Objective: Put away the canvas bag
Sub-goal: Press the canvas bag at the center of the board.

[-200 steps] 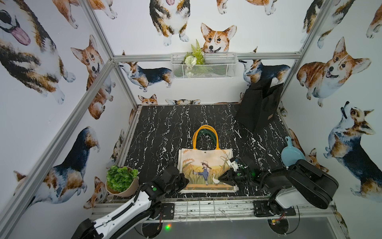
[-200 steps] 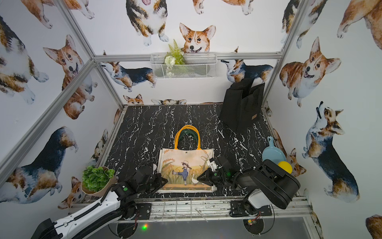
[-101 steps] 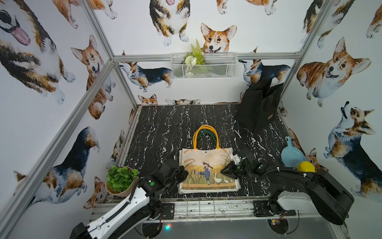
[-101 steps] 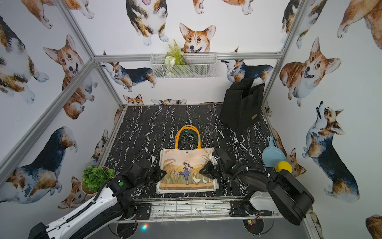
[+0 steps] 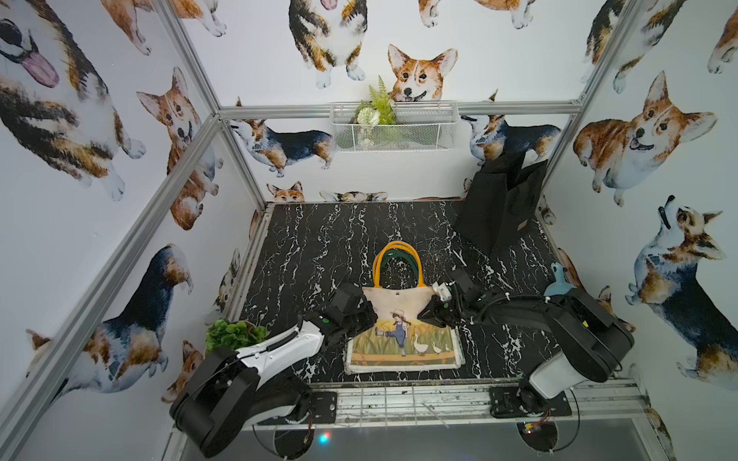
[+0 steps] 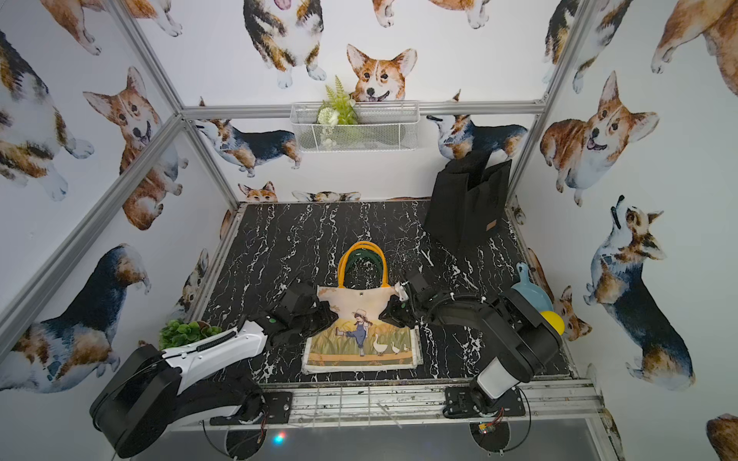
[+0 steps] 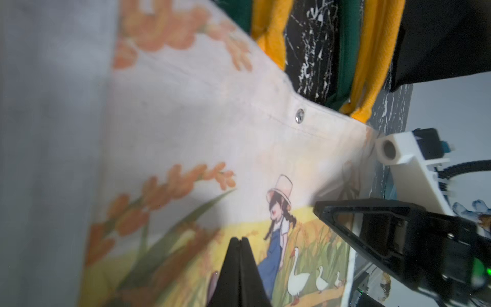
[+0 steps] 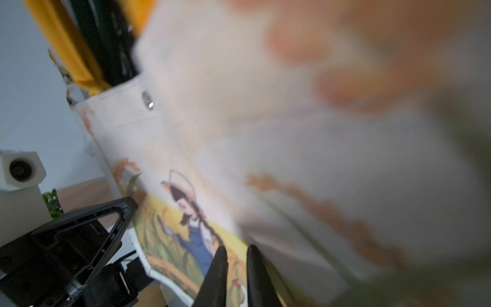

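Lying flat on the black marbled table point(image 5: 311, 239), print side up, the canvas bag point(image 5: 403, 335) sits near the middle, toward the near edge. Its yellow handles point(image 5: 397, 244) and green handles point(image 5: 399, 257) arch toward the far side, flat on the tabletop.

Left gripper point(image 5: 368, 319) is at the bag's left edge, just below the top hem. In the left wrist view its fingertips point(image 7: 240, 243) are pressed together with no gap, over the printed field. Whether any cloth is caught between them, cannot tell.

Right gripper point(image 5: 428, 316) is at the bag's right edge, opposite the left one. In the right wrist view the tips point(image 8: 236, 252) stand slightly apart, a narrow slit with the bag's print showing beyond it. No clamp on the fabric can be made out.

Both top views show the bag's outline drawn in between the two grippers, wider at its near edge.

Surroundings: black bag point(image 5: 499, 211) upright at far right, well apart. Wire basket point(image 5: 423, 131) on the far wall. Potted plant point(image 5: 233, 335) near left. Blue scoop point(image 5: 558, 281) and yellow ball point(image 6: 554, 321) at the right edge.
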Controlling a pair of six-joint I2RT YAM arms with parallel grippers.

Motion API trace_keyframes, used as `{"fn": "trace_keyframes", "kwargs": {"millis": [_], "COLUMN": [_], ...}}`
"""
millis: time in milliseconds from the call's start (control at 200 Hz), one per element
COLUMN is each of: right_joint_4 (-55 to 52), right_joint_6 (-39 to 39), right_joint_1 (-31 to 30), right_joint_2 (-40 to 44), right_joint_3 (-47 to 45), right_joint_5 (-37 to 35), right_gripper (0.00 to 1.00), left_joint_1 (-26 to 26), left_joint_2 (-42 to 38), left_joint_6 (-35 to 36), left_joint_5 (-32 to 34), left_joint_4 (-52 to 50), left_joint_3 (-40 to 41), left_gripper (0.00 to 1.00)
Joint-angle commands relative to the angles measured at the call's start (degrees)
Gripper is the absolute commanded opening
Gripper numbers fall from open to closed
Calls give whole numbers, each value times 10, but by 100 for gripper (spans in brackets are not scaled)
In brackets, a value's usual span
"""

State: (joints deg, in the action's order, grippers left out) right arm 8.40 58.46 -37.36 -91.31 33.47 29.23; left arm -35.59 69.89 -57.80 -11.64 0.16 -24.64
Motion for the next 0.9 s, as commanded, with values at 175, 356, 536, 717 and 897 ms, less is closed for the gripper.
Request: {"fn": "trace_keyframes", "kwargs": {"millis": [175, 356, 536, 717, 897], "right_joint_4": [289, 349, 352, 149, 13], "right_joint_6": [57, 78, 114, 31, -47], "right_joint_1": [60, 65, 65, 64, 63], "right_joint_2": [-86, -118, -87, -12, -17], "right_joint_3": [-116, -133, -111, -17, 69], "right_joint_5": [57, 74, 94, 91, 77], "right_gripper": [15, 14, 12, 12, 13], "left_joint_1": [71, 80, 87, 90, 90], "left_joint_2": [-22, -56, -99, -59, 18], "left_joint_6": [23, 30, 51, 60, 52], "left_joint_5": [-16, -16, -23, -44, -54], "left_joint_4": [50, 13, -51, -48, 12], "left_joint_3": [106, 100, 29, -44, -54], "left_gripper": [0, 0, 0, 0, 0]}}
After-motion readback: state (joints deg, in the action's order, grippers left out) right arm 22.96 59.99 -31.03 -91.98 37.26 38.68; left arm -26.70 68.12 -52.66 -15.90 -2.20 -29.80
